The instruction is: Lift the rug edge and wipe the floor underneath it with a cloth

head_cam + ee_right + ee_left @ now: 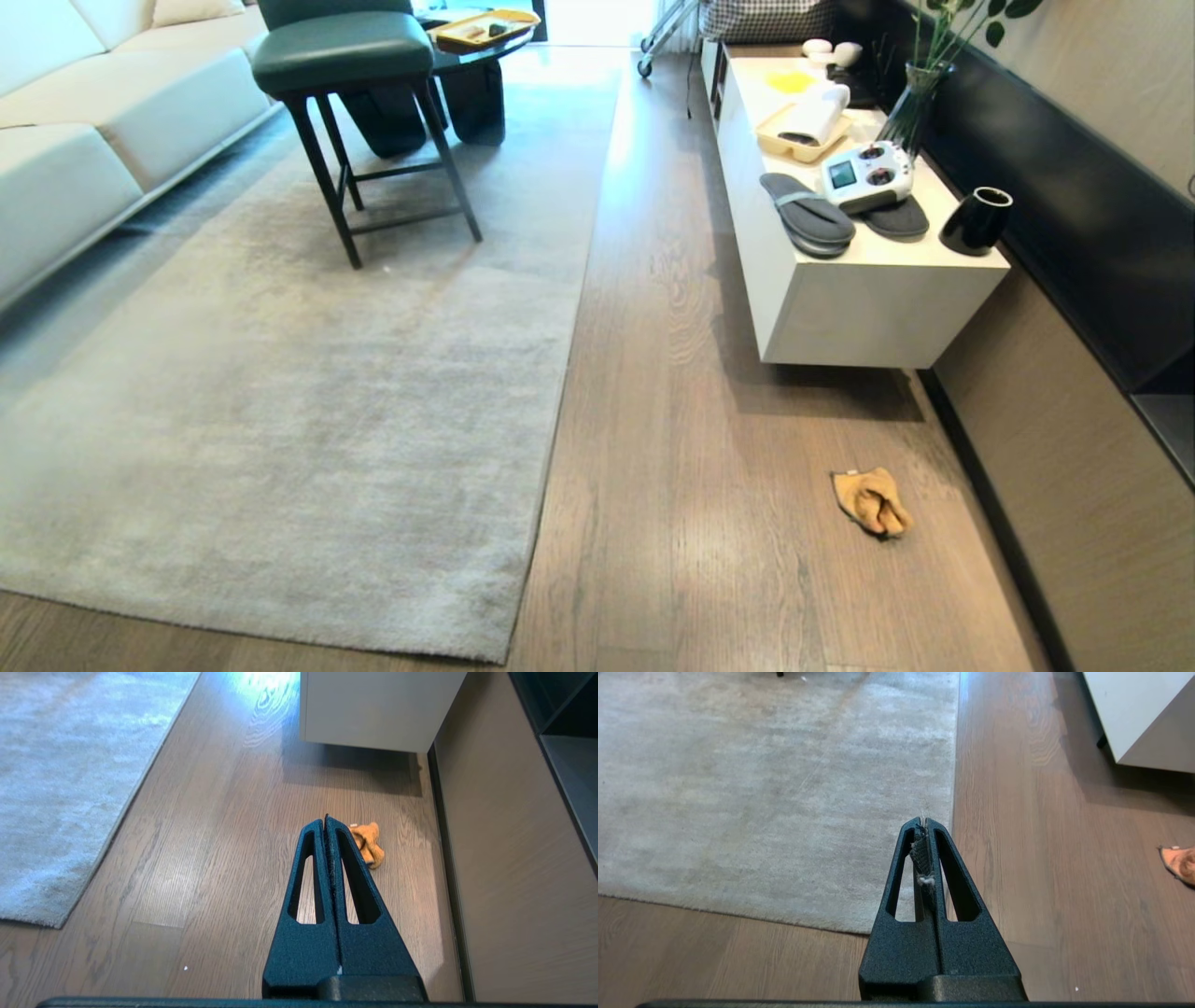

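A pale yellow tray [782, 140] on the white cabinet [868, 299] holds a rolled white towel [817, 114], and a second yellow tray [485, 26] on the dark round table [471, 56] carries a few small dark items too small to identify. A glass vase [913, 117] at the cabinet's wall side holds green stems; a black cup [977, 221] stands at the near end, its contents not visible. Grey slippers [810, 217] and a white remote controller [868, 175] lie between them.

The rug edge [560, 392] runs straight from the far end of the room toward the camera, flat on the floor [691, 467], and ends in a square near corner [509, 653]. A dark green stool [359, 112] stands on the rug beside a cream sofa [84, 121]. The cloth [873, 501] lies crumpled on bare planks near the dark baseboard, well apart from the rug, its long axis running roughly front to back (a pale tag shows at its far end in the right wrist view).

The left gripper [926, 823] hangs above the rug's near corner with jaws pressed together, bits of lint caught between them. The right gripper [325, 820] hangs above the planks short of the cloth [369, 843], jaws likewise closed and holding nothing. Neither arm appears in the head view.
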